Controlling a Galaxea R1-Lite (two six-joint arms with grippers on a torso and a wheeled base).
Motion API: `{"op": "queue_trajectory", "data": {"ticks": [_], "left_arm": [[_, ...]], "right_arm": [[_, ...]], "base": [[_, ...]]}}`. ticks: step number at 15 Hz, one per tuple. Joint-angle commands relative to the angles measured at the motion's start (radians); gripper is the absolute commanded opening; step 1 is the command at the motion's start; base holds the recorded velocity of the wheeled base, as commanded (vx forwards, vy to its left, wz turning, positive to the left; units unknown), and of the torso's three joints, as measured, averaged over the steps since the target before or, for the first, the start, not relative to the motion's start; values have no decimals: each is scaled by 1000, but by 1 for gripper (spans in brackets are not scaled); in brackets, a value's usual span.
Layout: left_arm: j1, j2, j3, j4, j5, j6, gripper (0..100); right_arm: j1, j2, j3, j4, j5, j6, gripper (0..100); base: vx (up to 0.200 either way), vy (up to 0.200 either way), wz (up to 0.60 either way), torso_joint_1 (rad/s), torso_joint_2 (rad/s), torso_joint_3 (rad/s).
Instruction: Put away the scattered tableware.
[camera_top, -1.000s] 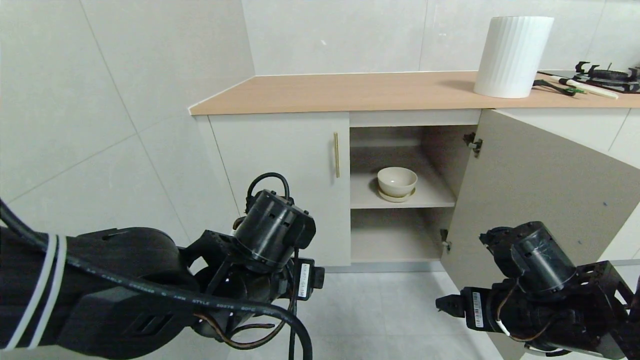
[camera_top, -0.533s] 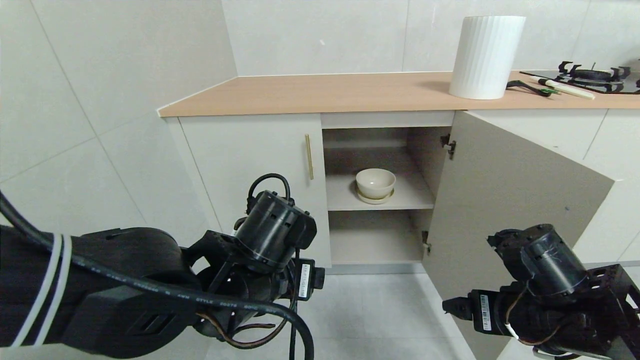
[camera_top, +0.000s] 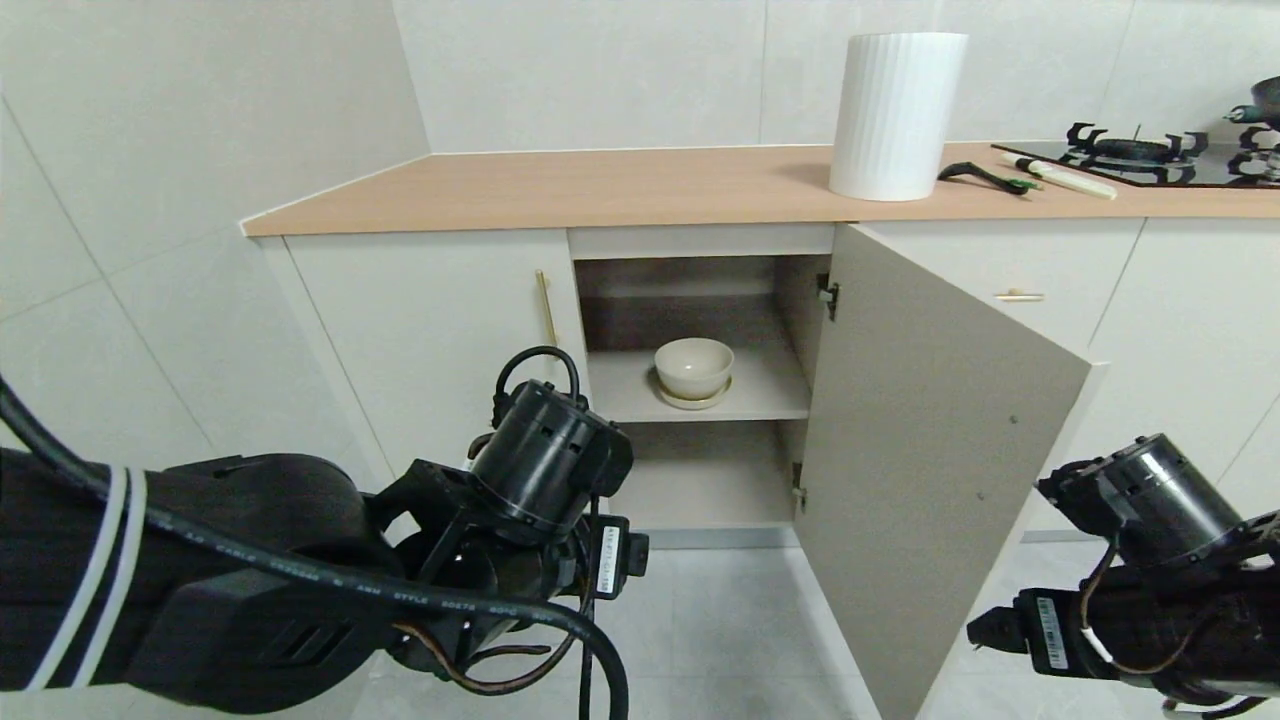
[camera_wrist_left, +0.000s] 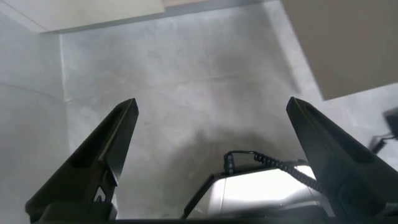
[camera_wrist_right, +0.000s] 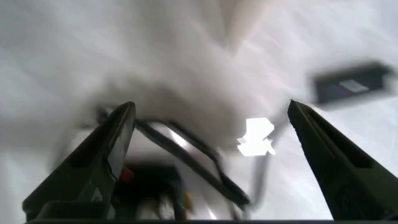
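Note:
A beige bowl (camera_top: 693, 364) sits on a small plate (camera_top: 692, 399) on the upper shelf of the open cabinet (camera_top: 700, 395). Both arms hang low in front of the cabinet, well short of the bowl: the left arm (camera_top: 545, 470) before the closed left door, the right arm (camera_top: 1150, 560) beyond the open door's outer edge. My left gripper (camera_wrist_left: 211, 106) is open over bare grey floor, with nothing between its fingers. My right gripper (camera_wrist_right: 210, 106) is open too and holds nothing.
The cabinet door (camera_top: 930, 450) stands swung out toward me between the two arms. On the wooden counter (camera_top: 600, 185) are a tall white ribbed container (camera_top: 895, 115), a pale utensil (camera_top: 1062, 178) and a dark utensil (camera_top: 982, 177). A gas hob (camera_top: 1140, 155) lies at the far right.
The whole head view has shifted, so the camera has turned right; cabinet and counter now sit further left. The right arm has moved further right in the picture.

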Motion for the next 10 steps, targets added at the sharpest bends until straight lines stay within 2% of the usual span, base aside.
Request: {"op": "queue_trajectory", "data": {"ticks": [1, 2, 5, 7, 10], "left_arm": [[4, 0, 0, -1, 0, 0, 100], [4, -1, 0, -1, 0, 0, 100], [6, -3, 0, 0, 0, -2, 100], [4, -4, 0, -1, 0, -2, 100], [6, -4, -1, -1, 0, -2, 100]], "right_arm": [[-98, -48, -86, 104, 2, -23, 100], [-160, -44, -117, 135, 0, -32, 100], [-342, -6, -166, 112, 0, -104, 100], [-411, 48, -179, 32, 2, -109, 100], [-445, 137, -181, -100, 5, -107, 100]], "base": [[0, 0, 0, 0, 0, 0], [0, 0, 0, 0, 0, 0], [0, 0, 0, 0, 0, 0], [0, 0, 0, 0, 0, 0], [0, 0, 0, 0, 0, 0]]}}
